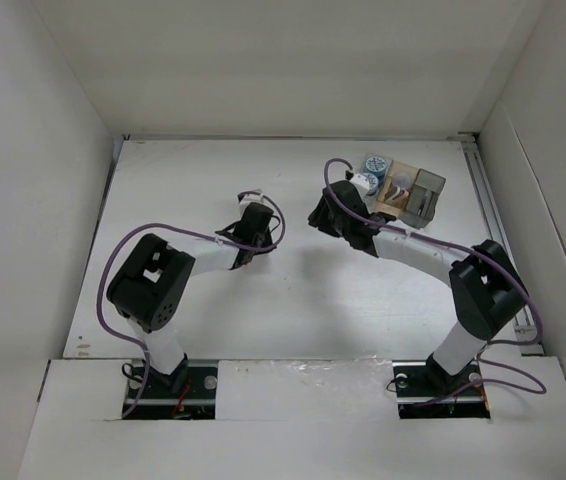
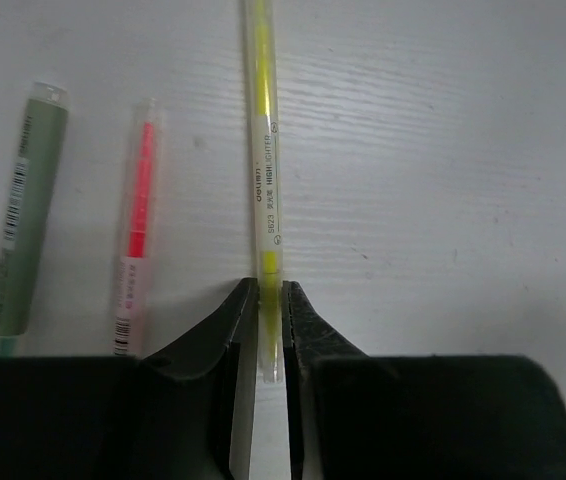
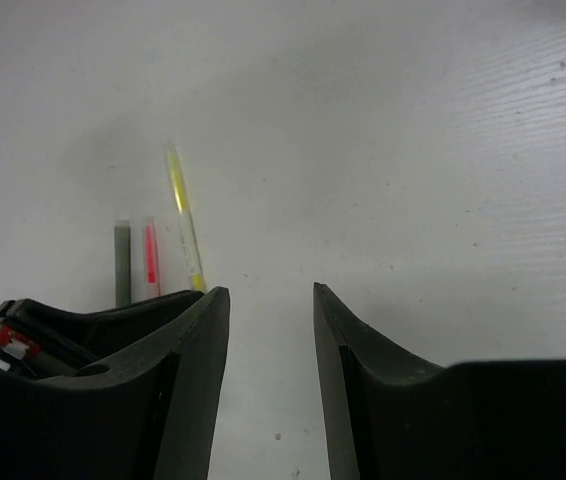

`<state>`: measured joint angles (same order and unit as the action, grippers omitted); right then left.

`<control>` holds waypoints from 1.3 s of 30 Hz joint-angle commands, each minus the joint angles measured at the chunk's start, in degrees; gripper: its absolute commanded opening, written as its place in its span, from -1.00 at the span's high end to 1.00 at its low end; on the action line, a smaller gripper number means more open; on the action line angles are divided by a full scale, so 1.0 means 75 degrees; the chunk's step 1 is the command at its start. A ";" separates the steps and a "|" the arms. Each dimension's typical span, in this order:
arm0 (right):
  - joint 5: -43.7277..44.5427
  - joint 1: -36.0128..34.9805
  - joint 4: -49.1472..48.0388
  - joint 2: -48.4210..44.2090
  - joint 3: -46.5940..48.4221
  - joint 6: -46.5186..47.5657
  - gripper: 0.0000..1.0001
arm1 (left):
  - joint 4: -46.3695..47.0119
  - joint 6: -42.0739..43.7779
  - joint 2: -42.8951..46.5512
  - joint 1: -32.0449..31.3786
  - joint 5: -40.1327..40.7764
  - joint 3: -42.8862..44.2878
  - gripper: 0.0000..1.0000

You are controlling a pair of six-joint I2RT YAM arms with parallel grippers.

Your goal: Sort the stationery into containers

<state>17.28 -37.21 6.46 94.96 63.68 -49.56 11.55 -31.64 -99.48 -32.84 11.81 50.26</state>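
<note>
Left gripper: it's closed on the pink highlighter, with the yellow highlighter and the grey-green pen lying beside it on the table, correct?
No. The left wrist view shows the left gripper closed on the yellow highlighter; it is the pink highlighter and the grey-green pen that lie beside it on the table.

Label on yellow pen [image 2: 266, 180]: "nusign S623 HIGHLIGHTER"

A white table [image 1: 293, 300] sits enclosed by plain white walls [image 1: 33, 150]
</note>
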 commanded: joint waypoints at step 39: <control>0.0155 -0.1143 0.1107 0.3205 0.2899 -0.0118 0.17 | 0.0441 -0.0446 0.6573 -0.0203 0.0675 -0.2647 0.19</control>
<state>13.45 -45.08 10.74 118.17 82.48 -50.87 15.31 -35.18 -52.03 -34.39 13.89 31.31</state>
